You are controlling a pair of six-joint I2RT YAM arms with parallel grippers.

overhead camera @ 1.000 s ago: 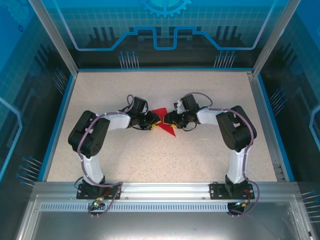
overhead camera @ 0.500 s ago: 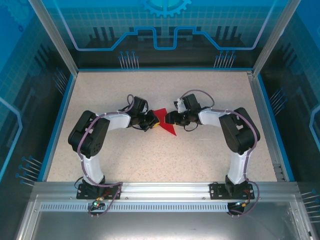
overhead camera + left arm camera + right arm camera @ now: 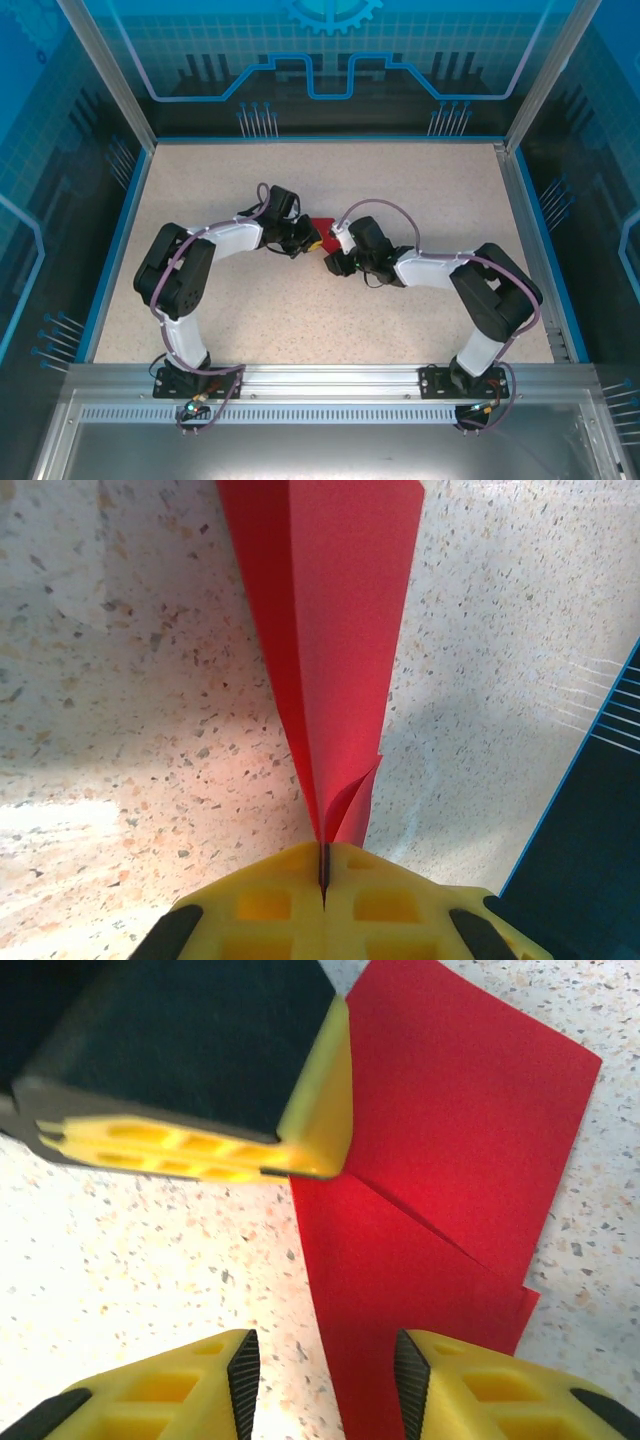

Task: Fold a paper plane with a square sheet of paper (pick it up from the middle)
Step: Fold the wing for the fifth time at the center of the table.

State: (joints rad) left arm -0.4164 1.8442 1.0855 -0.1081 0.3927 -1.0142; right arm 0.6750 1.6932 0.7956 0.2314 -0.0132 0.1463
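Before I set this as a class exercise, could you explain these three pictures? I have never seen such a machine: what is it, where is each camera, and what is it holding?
These are two robot arms bolted to a speckled table, each ending in a two-finger gripper. The wide picture looks down from above and behind them. The other two come from cameras on the wrists. A folded red sheet of paper sits between the arms. The left gripper is shut on one end of it. The right gripper stands open over the paper's edge.
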